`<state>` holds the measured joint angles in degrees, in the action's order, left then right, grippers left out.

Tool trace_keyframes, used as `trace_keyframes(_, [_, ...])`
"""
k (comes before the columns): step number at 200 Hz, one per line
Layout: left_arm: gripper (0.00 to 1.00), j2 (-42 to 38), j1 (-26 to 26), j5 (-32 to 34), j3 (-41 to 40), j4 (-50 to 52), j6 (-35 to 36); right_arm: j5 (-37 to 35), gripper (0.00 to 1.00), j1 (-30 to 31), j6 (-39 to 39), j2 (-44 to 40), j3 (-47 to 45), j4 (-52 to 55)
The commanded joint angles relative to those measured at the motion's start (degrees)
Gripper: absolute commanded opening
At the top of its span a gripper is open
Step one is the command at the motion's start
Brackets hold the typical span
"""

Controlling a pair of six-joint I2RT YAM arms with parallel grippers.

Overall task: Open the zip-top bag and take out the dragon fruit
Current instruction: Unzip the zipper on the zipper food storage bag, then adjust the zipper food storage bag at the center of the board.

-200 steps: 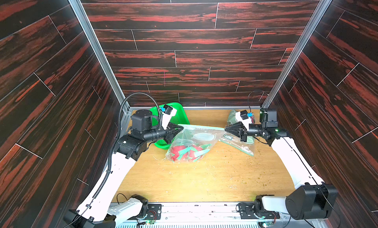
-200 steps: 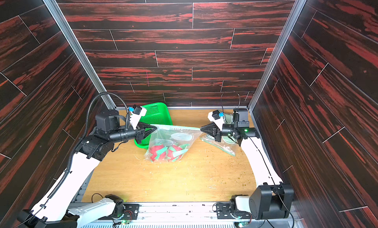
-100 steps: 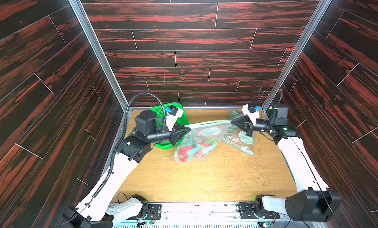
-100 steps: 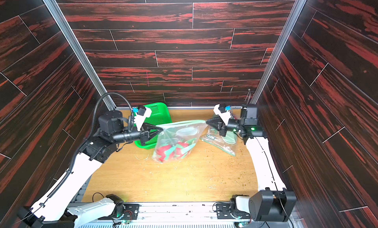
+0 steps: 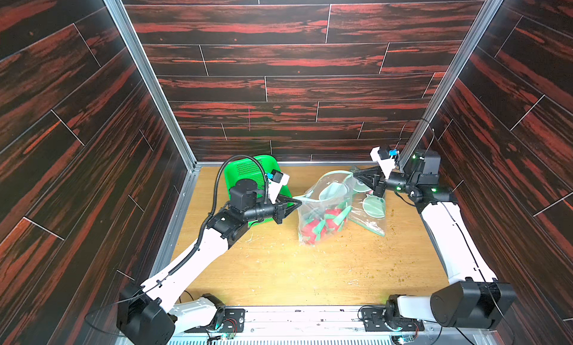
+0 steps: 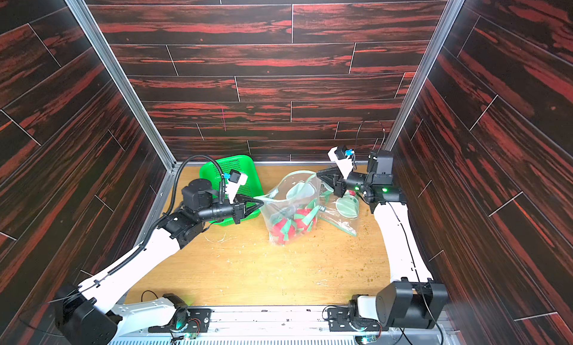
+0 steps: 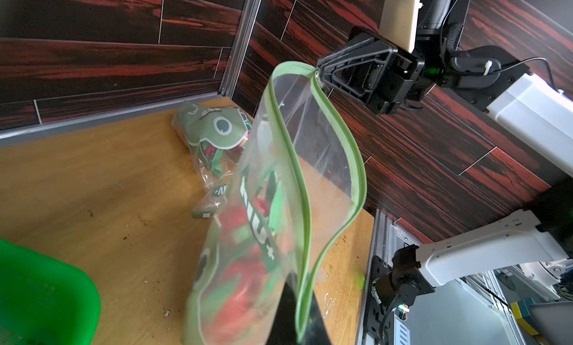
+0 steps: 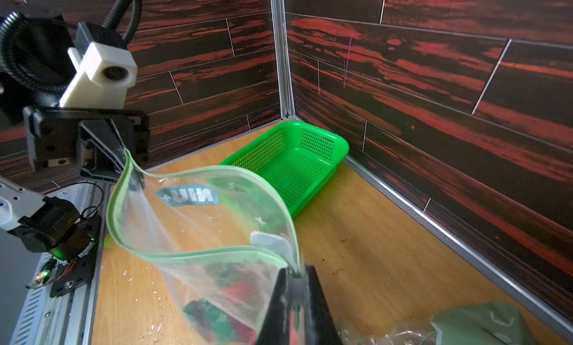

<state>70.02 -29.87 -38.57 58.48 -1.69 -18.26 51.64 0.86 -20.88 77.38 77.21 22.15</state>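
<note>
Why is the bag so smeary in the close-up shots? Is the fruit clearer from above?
Left wrist view: the zip-top bag hangs close to the lens, so the dragon fruit is only red smears. Right wrist view: likewise soft. Both top views: fruit sharper but small.

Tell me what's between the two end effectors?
The open zip-top bag hangs between the left end effector and right end effector, each pinching its rim, dragon fruit inside. Both top views show it.

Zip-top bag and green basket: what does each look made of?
The zip-top bag looks like thin, clear, glossy plastic film: the dragon fruit shows through it and it creases, with a green seal strip at the mouth. The green basket looks like rigid moulded plastic, mildly shiny, its walls pierced with small holes.
</note>
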Motion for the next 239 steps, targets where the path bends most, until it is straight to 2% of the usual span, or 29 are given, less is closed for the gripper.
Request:
trace_keyframes(1, [0.09, -0.62, -0.09, -2.36, 0.48, -5.44, -1.71, 3.25, 0.00, 0.01, 1.11, -0.44, -1.63, -4.61])
trace_keyframes(14, [0.30, 0.92, -0.03, -4.75, 3.85, 1.12, -0.42, 3.19, 0.00, 0.48, -0.69, -0.50, -1.68, -3.28])
trace_keyframes(36, [0.45, 2.98, -0.07, -2.33, 12.24, 17.62, 4.23, 3.85, 0.00, 0.69, -3.39, -1.25, -1.67, -2.13])
trace_keyframes(58, [0.48, 4.31, -0.09, 3.38, 20.21, 29.00, 6.14, 5.11, 0.00, 0.96, -4.32, -2.00, -1.86, -2.35])
trace_keyframes(81, [0.51, 6.45, -0.10, 8.62, 27.60, 34.11, 5.79, 6.37, 0.00, 1.37, -5.34, -2.50, -2.21, -2.38])
trace_keyframes(102, [0.53, 10.36, -0.54, 10.98, 34.95, 40.73, 5.96, 6.49, 0.00, 1.76, -5.82, -2.73, -2.57, -2.34])
trace_keyframes(132, [0.57, 17.81, -1.60, 16.08, 44.72, 48.55, 10.18, 6.75, 0.00, 1.99, -6.10, -3.11, -3.01, -2.52])
trace_keyframes(157, [0.59, 23.99, -1.83, 15.28, 50.69, 51.90, 12.61, 6.71, 0.00, 2.16, -5.48, -3.29, -3.48, -3.31])
trace_keyframes(179, [0.59, 28.20, -2.78, 11.23, 53.84, 53.29, 13.47, 6.20, 0.00, 2.40, -4.69, -2.95, -3.48, -3.59])
trace_keyframes(210, [0.59, 29.71, -3.97, 5.79, 52.86, 50.48, 12.57, 4.89, 0.00, 2.81, -3.49, -2.50, -3.30, -3.34])
trace_keyframes(239, [0.60, 30.07, -4.15, 6.51, 52.41, 49.91, 12.30, 4.53, 0.00, 2.89, -2.49, -2.40, -3.44, -4.06])
